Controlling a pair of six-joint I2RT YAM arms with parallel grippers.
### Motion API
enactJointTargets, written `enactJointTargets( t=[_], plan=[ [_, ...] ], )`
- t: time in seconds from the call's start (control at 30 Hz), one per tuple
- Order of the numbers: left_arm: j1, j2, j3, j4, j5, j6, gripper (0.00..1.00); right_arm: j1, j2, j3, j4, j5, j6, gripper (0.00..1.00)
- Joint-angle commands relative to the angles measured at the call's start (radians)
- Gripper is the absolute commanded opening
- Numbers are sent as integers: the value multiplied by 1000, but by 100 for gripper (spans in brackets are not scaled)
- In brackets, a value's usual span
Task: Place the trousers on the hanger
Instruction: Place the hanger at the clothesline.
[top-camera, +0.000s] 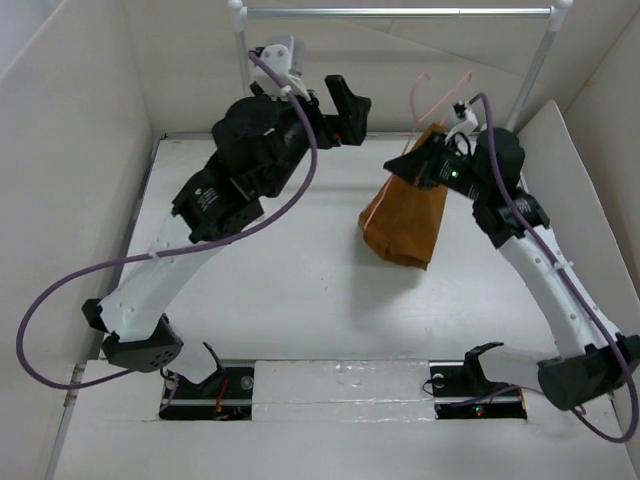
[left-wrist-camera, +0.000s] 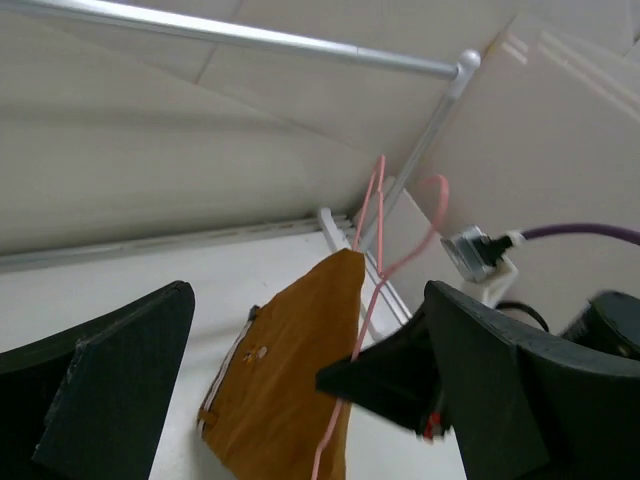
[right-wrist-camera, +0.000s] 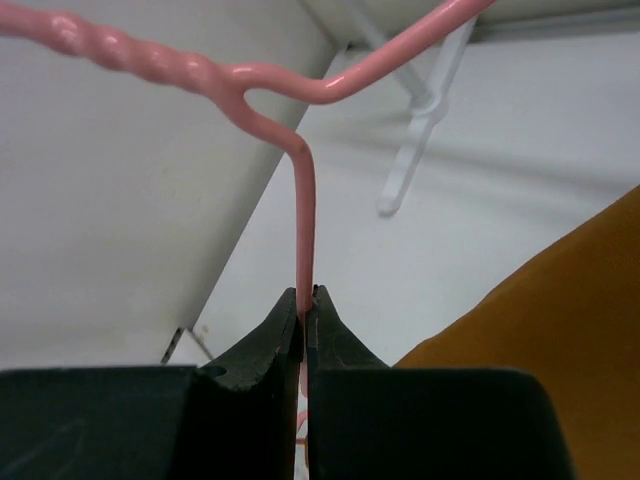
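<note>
Gripping hanger (right-wrist-camera: 303, 220) in clenched right hand (right-wrist-camera: 305, 302), trousers (top-camera: 405, 215) apparently draped, with left hand (left-wrist-camera: 308, 300) released; next, hook onto far rail (top-camera: 400, 12).

trousers (top-camera: 405, 215) hanging on hanger (top-camera: 440, 95), right of centre, rail (top-camera: 400, 12) behind

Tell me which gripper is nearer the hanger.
Right. The right gripper is shut on the hanger's wire, just below its twisted neck. The left gripper hangs open off to the hanger's left, apart from it and holding nothing.
</note>
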Motion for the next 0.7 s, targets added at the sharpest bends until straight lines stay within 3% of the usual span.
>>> enactJointTargets(
  t=[0.0, 0.1, 0.23, 0.33, 0.5, 0.67],
  plan=[
    [5, -92, -4, 24, -50, 23, 96, -154, 75, 164, 159, -204, -63, 0],
    [5, -183, -165, 34, -65, -14, 97, -259, 207, 279, 207, -312, -2, 0],
    [5, -336, -465, 50, -45, -97, 97, -331, 375, 379, 483, -410, 194, 0],
    [5, -411, -637, 49, -15, -158, 96, -362, 510, 499, 520, -425, 265, 0],
    [14, -499, -808, 32, 5, -227, 95, -413, 682, 764, 558, -412, 389, 0],
    [14, -522, -865, 23, 22, -252, 95, -451, 762, 861, 546, -398, 420, 0]
  ],
)
